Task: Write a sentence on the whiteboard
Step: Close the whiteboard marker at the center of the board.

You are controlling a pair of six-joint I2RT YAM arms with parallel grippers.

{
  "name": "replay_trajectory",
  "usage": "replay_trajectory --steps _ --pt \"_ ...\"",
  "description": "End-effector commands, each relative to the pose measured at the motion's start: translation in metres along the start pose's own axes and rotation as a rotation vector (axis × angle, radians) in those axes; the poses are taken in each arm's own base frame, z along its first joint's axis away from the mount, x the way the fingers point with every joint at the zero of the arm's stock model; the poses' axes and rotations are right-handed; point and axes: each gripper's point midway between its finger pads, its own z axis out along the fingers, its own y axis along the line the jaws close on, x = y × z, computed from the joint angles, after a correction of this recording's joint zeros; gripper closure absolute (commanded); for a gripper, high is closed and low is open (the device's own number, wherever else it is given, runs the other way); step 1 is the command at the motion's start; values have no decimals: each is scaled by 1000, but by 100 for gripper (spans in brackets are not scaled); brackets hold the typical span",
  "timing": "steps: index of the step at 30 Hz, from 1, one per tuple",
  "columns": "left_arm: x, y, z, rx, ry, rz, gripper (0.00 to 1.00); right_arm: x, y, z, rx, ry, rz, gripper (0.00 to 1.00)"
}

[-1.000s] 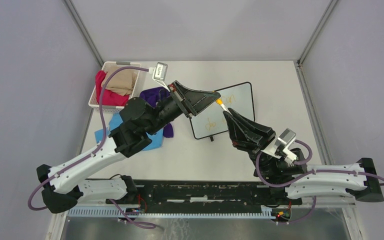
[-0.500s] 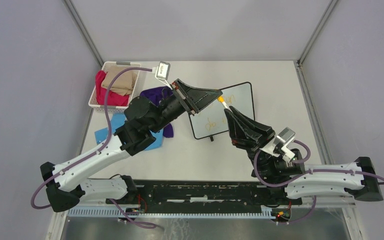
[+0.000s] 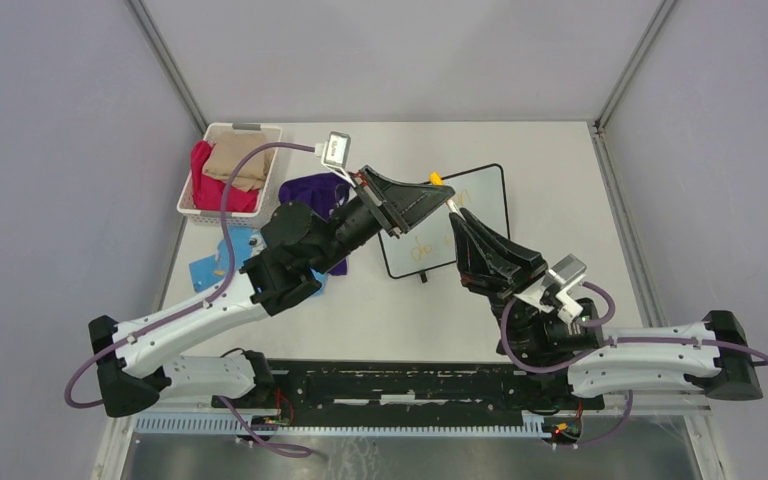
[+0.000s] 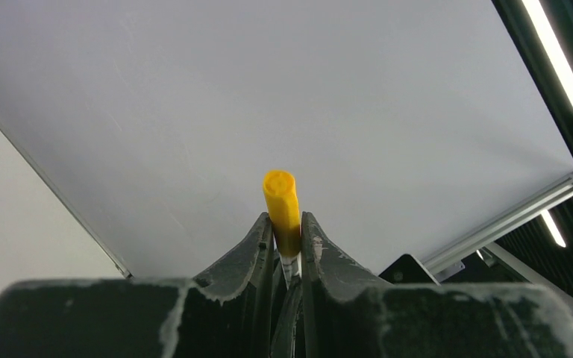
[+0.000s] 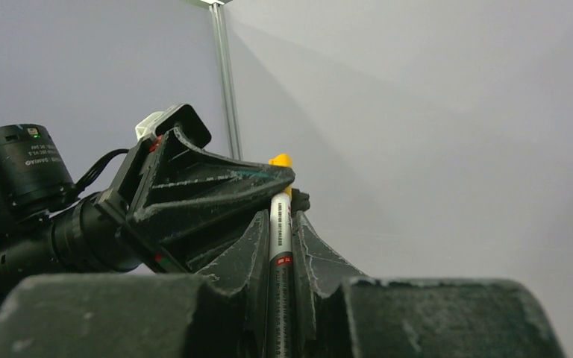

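1. The left gripper (image 4: 287,221) is closed on a yellow cap (image 4: 281,195). Its two dark fingers press the cap from both sides, and the round end of the cap stands out past the fingertips.
2. The right gripper (image 5: 280,217) is closed on the marker (image 5: 280,240). The white barrel lies in the narrow gap between its fingers and points toward the left gripper.
3. In the right wrist view, the yellow cap sits at the far end of the marker, just behind one finger of the left gripper. I cannot tell if the cap is fully seated on the barrel or partly pulled off.
4. The two grippers meet tip to tip, the left one from the left side and the right one from the near side.
5. In the top view, the whiteboard (image 3: 482,196) lies on the table (image 3: 560,200), a little right of the centre and turned at an angle. The two fingertips cover its upper left part.
6. The sentence (image 3: 424,250) is on the board in thin yellow-orange letters. Part of it shows near the lower left corner, but the letters are too small to read.
7. Left of the board there is a purple cloth (image 3: 310,190), partly under the left arm, and nearer to the bases a blue cloth (image 3: 210,268).
8. At the far left corner stands a white basket (image 3: 186,200) with a red cloth (image 3: 203,165) and a tan cloth (image 3: 235,160) inside, well apart from the board.
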Motion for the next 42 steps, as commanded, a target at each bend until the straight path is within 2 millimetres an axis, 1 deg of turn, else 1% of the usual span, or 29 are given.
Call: replay_trajectory --steps 1,3,6,8,10,11,12,14,15,16,17,18,20,25,29,34,42 --pt "98 -16 -22 84 375 3 98 -3 -13 13 84 16 -26 100" --pt "107 -16 -23 86 396 5 98 -3 -14 14 90 15 -26 100" --pt "115 -15 -24 85 414 3 98 -4 -14 15 91 12 -26 100" --pt "113 -15 -25 83 406 7 98 -4 -13 15 84 12 -26 100" --pt "106 -15 -26 75 376 23 98 -4 -12 14 72 13 -22 100" --pt "101 -16 -27 72 357 35 94 -5 -11 14 64 11 -19 100" --pt "94 -17 -27 63 334 48 82 -5 -10 14 57 11 -17 100" --pt "81 -19 -28 52 290 75 54 -7 -8 13 37 9 -9 100" --pt "73 -21 -29 46 266 88 43 -8 -7 13 26 8 -6 100" --pt "65 -23 -29 41 241 100 35 -10 -6 13 16 5 -2 100" --pt "56 -23 -29 26 205 113 28 -10 -4 13 5 7 -1 100" --pt "48 -25 -30 20 184 123 23 -11 -3 13 -5 4 3 100" --pt "31 -28 -31 9 131 141 18 -12 0 12 -22 5 10 100" --pt "-2 -25 -30 -32 47 149 18 -14 3 9 -55 -3 30 100" --pt "-17 -16 -23 -38 25 116 18 -12 4 5 -66 -3 34 100" --pt "-21 -17 -16 29 45 53 25 -10 2 2 -64 -3 41 100" --pt "-22 -20 -10 62 52 41 38 -9 -1 -1 -60 -1 37 100"
